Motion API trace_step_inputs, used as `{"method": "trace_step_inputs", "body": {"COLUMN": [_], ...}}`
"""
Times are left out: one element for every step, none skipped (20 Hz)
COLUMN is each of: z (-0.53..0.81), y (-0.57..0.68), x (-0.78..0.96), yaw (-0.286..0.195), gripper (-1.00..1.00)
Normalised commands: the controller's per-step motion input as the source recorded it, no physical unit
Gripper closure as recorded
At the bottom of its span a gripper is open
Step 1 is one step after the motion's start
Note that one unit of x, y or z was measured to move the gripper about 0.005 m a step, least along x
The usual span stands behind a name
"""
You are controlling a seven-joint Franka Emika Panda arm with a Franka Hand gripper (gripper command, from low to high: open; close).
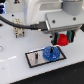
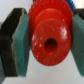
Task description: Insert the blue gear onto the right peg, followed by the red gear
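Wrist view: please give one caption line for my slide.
Hand shut on the red gear, its dark centre hole facing the camera.

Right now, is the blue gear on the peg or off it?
On, it seems. The blue gear sits flat on the grey plate at the exterior view's right end, while the claw holds the red gear.

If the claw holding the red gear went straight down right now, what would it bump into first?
Probably the grey plate. The claw, shut on the red gear, seems to hang toward the exterior view's right of the blue gear on the grey plate. Depth is unclear, so it might clip the blue gear's edge.
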Motion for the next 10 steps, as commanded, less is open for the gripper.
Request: {"method": "trace_step_inputs", "body": {"z": [-0.05,-0.05,-0.06,-0.05,-0.11,-0.09,-0.16,-0.1,-0.12,-0.01], "y": [-0.16,-0.13,-0.12,-0.1,-0.09,-0.12,-0.12,-0.14,-0.14,-0.12], "x": [0.2,0.16,0.1,0.1,0.05,0.04,0.05,0.05,0.03,0.01], "yaw": [0.0,0.0,0.0,0.0,0.0,0.0,0.0,0.0,0.0,0.0], "gripper": [1.0,1.0,1.0,1.0,1.0,1.0,1.0,1.0,1.0,1.0]}}
